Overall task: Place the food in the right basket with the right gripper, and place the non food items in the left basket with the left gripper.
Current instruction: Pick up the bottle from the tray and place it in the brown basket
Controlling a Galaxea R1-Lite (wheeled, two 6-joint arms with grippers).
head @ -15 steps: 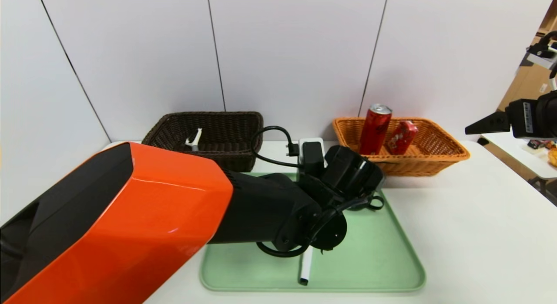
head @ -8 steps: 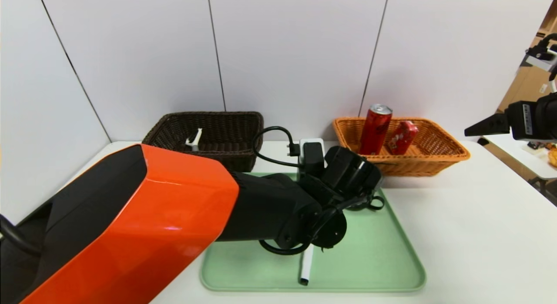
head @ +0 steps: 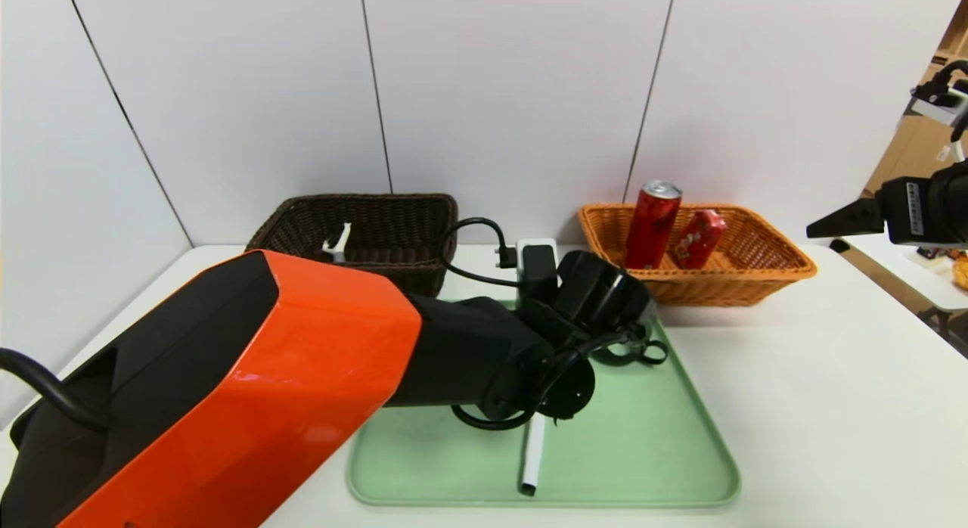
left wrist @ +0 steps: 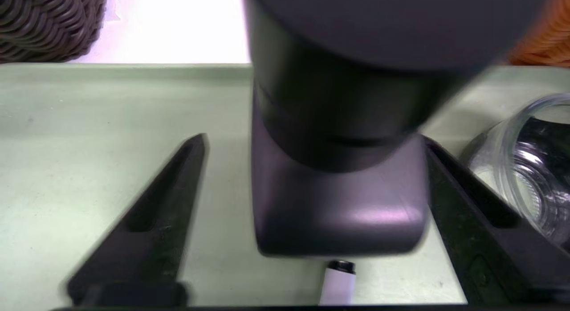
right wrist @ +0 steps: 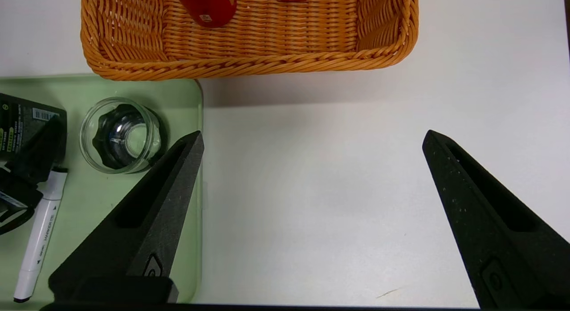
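Note:
My left gripper [left wrist: 315, 138] is open over the green tray [head: 681, 452], its jaws on either side of the black bottle [left wrist: 338, 213]. One finger lies against the bottle's side and the other stands apart from it. The bottle also shows in the right wrist view [right wrist: 22, 124]. The white marker [head: 532, 456] and the glass cup [right wrist: 120, 135] lie on the tray. The white peeler [head: 338, 243] is in the dark brown basket [head: 378, 210]. The red can [head: 652, 224] and red carton [head: 699, 237] are in the orange basket [head: 756, 274]. My right gripper [right wrist: 312, 135] is open and empty, held high at the right.
The left arm's orange shell [head: 227, 392] fills the near left and hides part of the tray. A black cable [head: 469, 233] loops above the left wrist. White table [head: 832, 407] lies to the right of the tray.
My left arm has shifted slightly toward the far side of the tray. The right gripper, baskets and marker have stayed in place.

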